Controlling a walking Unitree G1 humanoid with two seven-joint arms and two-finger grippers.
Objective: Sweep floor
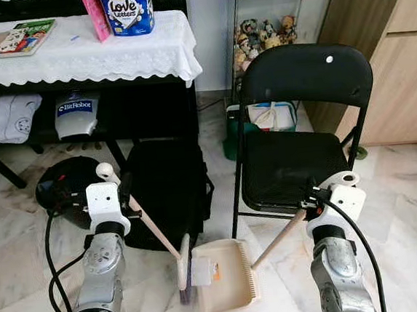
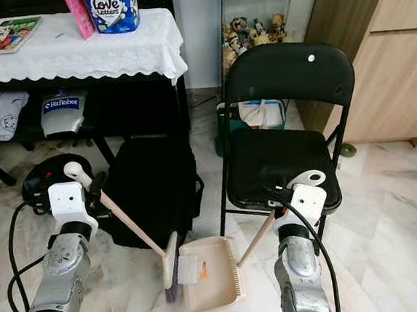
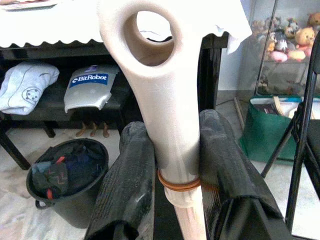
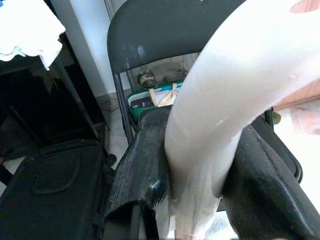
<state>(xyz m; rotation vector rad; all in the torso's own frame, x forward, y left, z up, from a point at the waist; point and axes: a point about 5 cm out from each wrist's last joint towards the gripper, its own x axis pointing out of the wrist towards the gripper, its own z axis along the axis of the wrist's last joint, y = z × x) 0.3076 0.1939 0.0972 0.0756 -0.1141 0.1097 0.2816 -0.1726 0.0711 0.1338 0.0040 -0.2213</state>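
From the head views, the left gripper (image 1: 124, 195) is clamping the broom (image 1: 183, 264), whose head is resting on the marble floor (image 1: 410, 204) against the dustpan (image 1: 226, 275); the right gripper (image 1: 311, 197) is clamping the dustpan handle beside the black chair (image 1: 296, 155). In the left wrist view, black fingers (image 3: 125, 185) are squeezing the broom's handle. In the right wrist view, fingers (image 4: 142, 170) are pinching the dustpan's pale handle.

The dustpan (image 1: 226, 275) hides little of the brush head (image 1: 184, 275).
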